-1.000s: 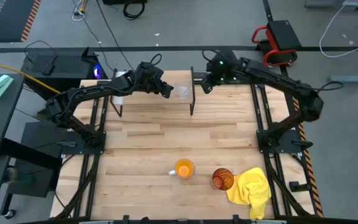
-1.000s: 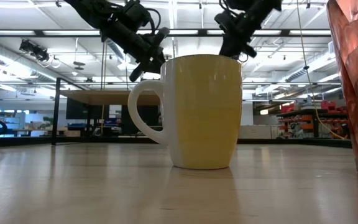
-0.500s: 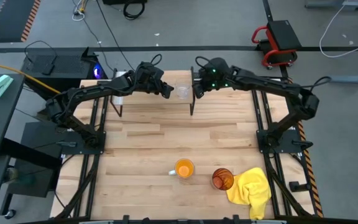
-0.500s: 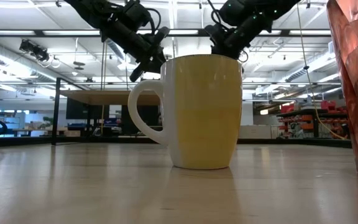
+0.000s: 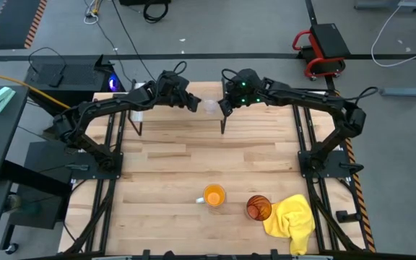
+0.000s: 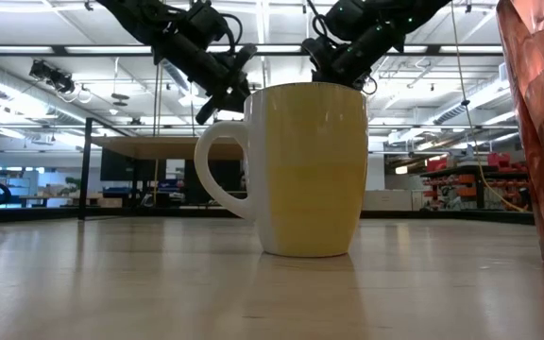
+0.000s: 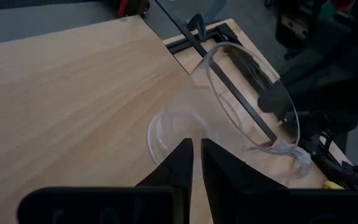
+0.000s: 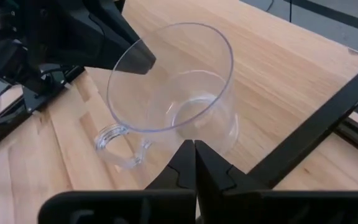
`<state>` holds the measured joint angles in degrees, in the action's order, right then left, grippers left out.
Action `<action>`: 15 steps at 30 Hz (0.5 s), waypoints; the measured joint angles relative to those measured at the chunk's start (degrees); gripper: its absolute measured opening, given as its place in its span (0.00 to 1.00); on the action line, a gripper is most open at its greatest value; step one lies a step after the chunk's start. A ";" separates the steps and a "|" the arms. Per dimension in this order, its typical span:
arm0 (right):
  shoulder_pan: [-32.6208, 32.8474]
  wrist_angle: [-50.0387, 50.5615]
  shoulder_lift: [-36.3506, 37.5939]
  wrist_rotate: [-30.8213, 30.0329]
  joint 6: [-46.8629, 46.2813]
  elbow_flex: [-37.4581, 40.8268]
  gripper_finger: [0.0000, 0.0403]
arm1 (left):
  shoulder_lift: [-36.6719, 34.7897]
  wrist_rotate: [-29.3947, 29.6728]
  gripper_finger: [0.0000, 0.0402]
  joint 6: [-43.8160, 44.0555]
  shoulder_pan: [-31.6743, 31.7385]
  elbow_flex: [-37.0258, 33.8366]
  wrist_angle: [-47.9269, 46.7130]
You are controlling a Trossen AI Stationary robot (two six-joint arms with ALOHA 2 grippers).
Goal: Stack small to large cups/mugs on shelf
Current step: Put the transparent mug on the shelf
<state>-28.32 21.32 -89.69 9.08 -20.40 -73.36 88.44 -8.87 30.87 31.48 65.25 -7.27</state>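
The small clear glass cup [image 5: 210, 107] sits at the right end of the light-wood shelf [image 5: 172, 110] by the table's far edge. My left gripper [image 5: 195, 105] is at the cup's left side, shut beside its wall. My right gripper [image 5: 225, 107] is shut, with its tips [image 8: 194, 146] close beside the cup's lower wall [image 8: 213, 134] on the right. The cup's handle [image 8: 118, 148] points toward the table's near side. The orange mug [image 5: 214, 196] and the amber tumbler [image 5: 258, 208] stand on the tabletop near its near edge. My left gripper is shut beside the glass cup's wall on the cup's left side, coming slanting down from the table's left. The narrow gap between its fingers [image 7: 182, 155] lies over the glass. Whether the cup's base [image 7: 163, 134] rests on the shelf board I cannot tell. My right gripper is beside the cup's lower wall; whether it touches the cup I cannot tell.
A yellow cloth [image 5: 292, 220] lies right of the tumbler at the near right corner. The shelf's black legs [image 5: 222, 124] stand below both grippers. Bare planks [image 5: 208, 155] stretch between the shelf and the mug. In the low view the mug [image 6: 310, 170] fills the foreground.
My right gripper has moved toward the table's left and slightly nearer, closing in on the glass cup from the shelf's right end. My left gripper and the cup have kept their place.
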 joint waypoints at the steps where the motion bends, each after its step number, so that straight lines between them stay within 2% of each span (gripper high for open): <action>1: -0.03 -0.26 -0.27 0.07 -0.04 0.00 0.00 | 0.00 0.28 0.10 0.00 0.00 0.00 0.02; 15: -0.53 -2.66 -1.38 0.45 -0.05 0.02 0.00 | 0.00 1.58 0.11 1.02 1.25 0.00 0.80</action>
<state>-28.84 18.66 -91.07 9.54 -20.45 -73.34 88.44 -7.29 31.90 32.73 65.25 -6.46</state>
